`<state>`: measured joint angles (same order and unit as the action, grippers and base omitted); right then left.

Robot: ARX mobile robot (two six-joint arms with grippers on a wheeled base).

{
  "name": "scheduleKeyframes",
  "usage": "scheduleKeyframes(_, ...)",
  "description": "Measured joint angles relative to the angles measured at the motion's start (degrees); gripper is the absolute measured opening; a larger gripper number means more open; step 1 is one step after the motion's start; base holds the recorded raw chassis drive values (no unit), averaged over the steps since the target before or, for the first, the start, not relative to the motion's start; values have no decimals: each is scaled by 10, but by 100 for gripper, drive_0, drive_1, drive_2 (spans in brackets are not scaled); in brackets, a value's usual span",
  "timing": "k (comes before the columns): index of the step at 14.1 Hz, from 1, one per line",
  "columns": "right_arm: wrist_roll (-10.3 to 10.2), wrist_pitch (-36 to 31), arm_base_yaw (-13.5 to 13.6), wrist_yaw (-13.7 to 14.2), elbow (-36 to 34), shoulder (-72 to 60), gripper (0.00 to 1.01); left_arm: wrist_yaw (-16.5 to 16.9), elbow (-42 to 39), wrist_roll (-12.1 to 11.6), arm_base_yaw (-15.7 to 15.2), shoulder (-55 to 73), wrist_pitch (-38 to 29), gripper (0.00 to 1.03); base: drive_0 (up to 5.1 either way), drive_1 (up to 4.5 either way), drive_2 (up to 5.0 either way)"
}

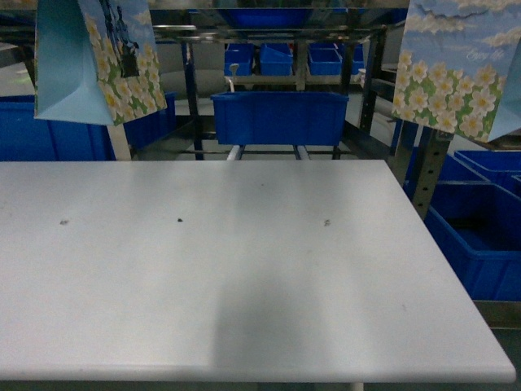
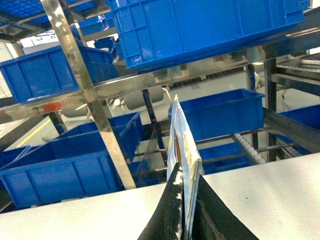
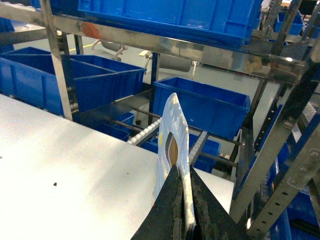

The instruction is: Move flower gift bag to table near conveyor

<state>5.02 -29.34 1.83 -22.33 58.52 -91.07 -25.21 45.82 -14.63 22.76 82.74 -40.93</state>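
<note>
Two flower gift bags hang in the air at the top of the head view, one (image 1: 98, 65) at the left and one (image 1: 452, 73) at the right, both sky blue with white daisies. Each hangs on my side of the white table's far edge, touching nothing. In the left wrist view my left gripper (image 2: 188, 172) is shut on the top edge of its bag (image 2: 182, 135), seen edge-on. My right gripper (image 3: 183, 170) is shut the same way on its bag (image 3: 172, 120), by the handle cut-out. The head view shows neither gripper. The conveyor (image 1: 189, 90) stands right behind the table.
A large blue bin (image 1: 279, 116) sits on the conveyor's roller lane just past the table's far edge. More blue bins (image 1: 476, 236) stand low at the right and others (image 1: 49, 130) at the left. A steel upright (image 3: 280, 165) rises close to the right bag.
</note>
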Motion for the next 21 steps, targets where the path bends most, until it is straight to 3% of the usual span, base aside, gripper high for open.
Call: scheduleKeyframes(21,0,-3,4,-2,0,0,2,-4,0,0,-5,0,-2,2,-488,248,248)
